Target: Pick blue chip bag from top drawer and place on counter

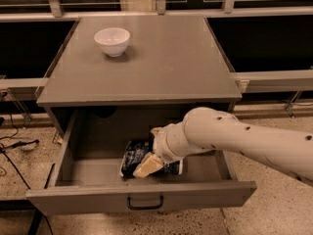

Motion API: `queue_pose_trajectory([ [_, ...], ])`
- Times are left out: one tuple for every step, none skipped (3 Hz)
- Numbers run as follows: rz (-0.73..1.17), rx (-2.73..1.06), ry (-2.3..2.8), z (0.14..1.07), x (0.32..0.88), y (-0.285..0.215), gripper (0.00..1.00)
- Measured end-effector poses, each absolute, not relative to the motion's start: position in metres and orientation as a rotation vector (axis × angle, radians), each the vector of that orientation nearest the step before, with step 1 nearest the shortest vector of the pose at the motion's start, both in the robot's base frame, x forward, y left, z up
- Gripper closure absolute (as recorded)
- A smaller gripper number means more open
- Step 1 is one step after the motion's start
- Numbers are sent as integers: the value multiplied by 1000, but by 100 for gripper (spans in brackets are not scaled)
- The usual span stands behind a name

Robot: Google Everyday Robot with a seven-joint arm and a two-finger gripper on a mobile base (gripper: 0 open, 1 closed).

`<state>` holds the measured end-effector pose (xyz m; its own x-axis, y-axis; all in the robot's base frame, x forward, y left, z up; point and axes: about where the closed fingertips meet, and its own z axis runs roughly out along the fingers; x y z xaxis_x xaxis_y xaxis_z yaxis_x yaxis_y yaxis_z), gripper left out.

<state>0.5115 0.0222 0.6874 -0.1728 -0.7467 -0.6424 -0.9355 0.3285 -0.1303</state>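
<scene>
Top drawer (205, 199) is pulled wide open. The blue chip bag (133, 156) lies flat on the drawer floor, roughly mid-width and a bit toward the front panel, with its right part hidden under the arm (234, 136). The claw (147, 166) is down inside the drawer, over the bag's right half, touching it or just above it, can't tell which. The claw is open. The arm reaches in from the right, over the drawer's right wall. The counter (166, 67) is above, with a white bowl (112, 40) at its back left, well apart from the drawer action. My read of the step is grasping the bag; it looks not yet lifted. To do it well, pinch a raised fold or the body of the crinkly foil rather than pressing flat on it. The bag is thin and slick, so a shallow nip at an edge likely slips out. Close firmly; crumpling is fine. Raise it just enough to clear the drawer floor and front panel. Then draw it out toward the front, because the counter edge overhangs the drawer's rear, and only then go up and over. Keep the arm off the right drawer wall. Set it down on bare counter, middle or front, away from the bowl. Main risk is the bag sliding along the drawer floor instead of coming up.
</scene>
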Motion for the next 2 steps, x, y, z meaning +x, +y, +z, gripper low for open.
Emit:
queue_pose_trajectory([
  [369, -1489, 1996, 672, 513, 20, 21],
  [351, -1491, 2032, 651, 518, 14, 22],
])
